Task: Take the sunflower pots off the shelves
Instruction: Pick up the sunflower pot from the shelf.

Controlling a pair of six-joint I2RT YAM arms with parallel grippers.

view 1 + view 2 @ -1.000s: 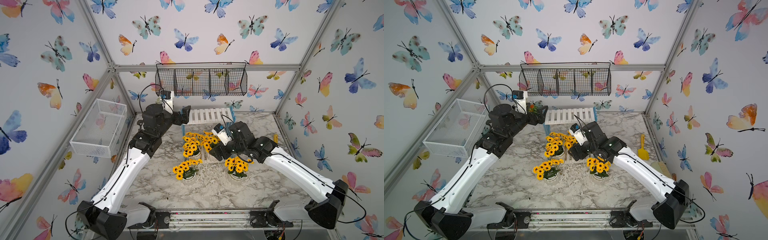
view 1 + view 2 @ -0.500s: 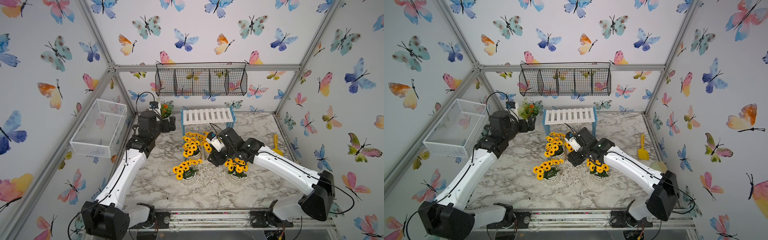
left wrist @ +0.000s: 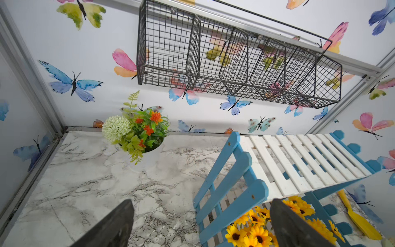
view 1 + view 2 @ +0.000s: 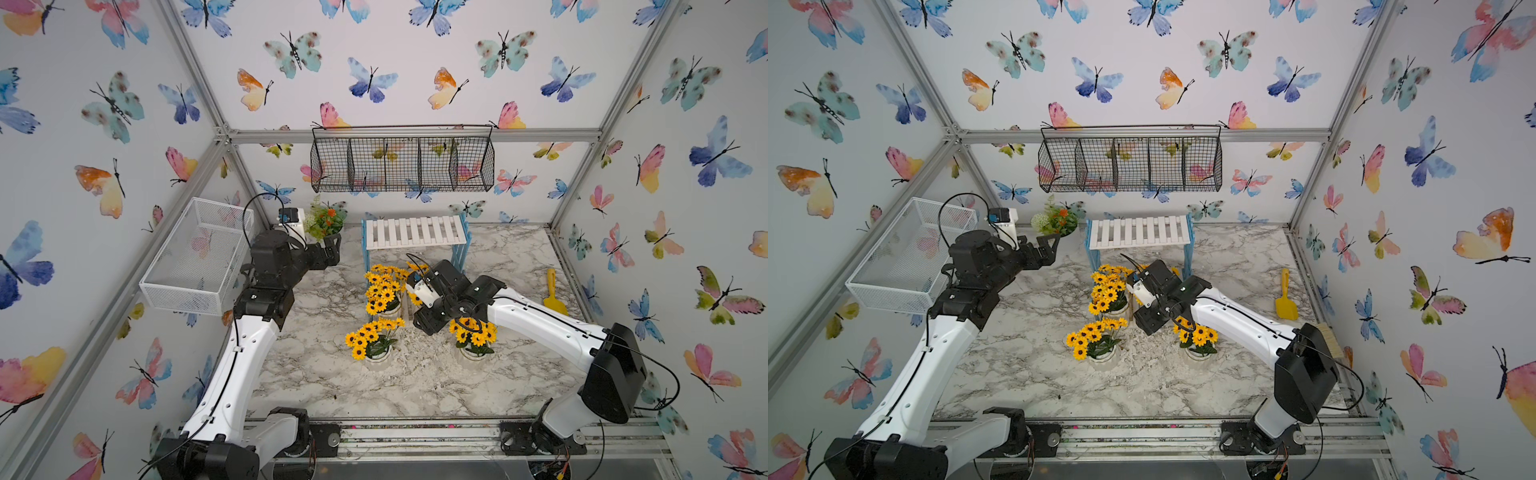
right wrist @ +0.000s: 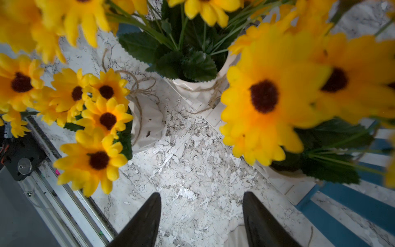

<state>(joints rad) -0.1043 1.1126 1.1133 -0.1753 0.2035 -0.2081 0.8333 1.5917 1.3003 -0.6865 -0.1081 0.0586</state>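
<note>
The shelves (image 4: 415,232) (image 4: 1138,232) (image 3: 299,162) stand at the back, top board bare. Two sunflower pots sit on the lower board: one (image 4: 384,291) (image 4: 1108,295) (image 5: 198,89) at its left, the other (image 5: 284,171) mostly hidden behind my right wrist in both top views. Two more stand on the marble in front, at left (image 4: 374,340) (image 4: 1096,340) (image 5: 147,124) and at right (image 4: 473,336) (image 4: 1198,336). My right gripper (image 4: 424,326) (image 4: 1148,322) (image 5: 202,213) hangs open over bare marble between these pots, holding nothing. My left gripper (image 4: 332,249) (image 4: 1050,245) (image 3: 201,222) is wide open left of the shelves.
A white pot of mixed orange and green flowers (image 4: 326,222) (image 3: 139,132) stands in the back left corner. A black wire basket (image 4: 403,160) hangs on the back wall, a white mesh basket (image 4: 199,257) on the left wall. A yellow scoop (image 4: 552,291) lies at right.
My left arm has drawn back leftward from the shelves, still open. My right gripper has moved down among the pots, its jaws narrowing somewhat.
</note>
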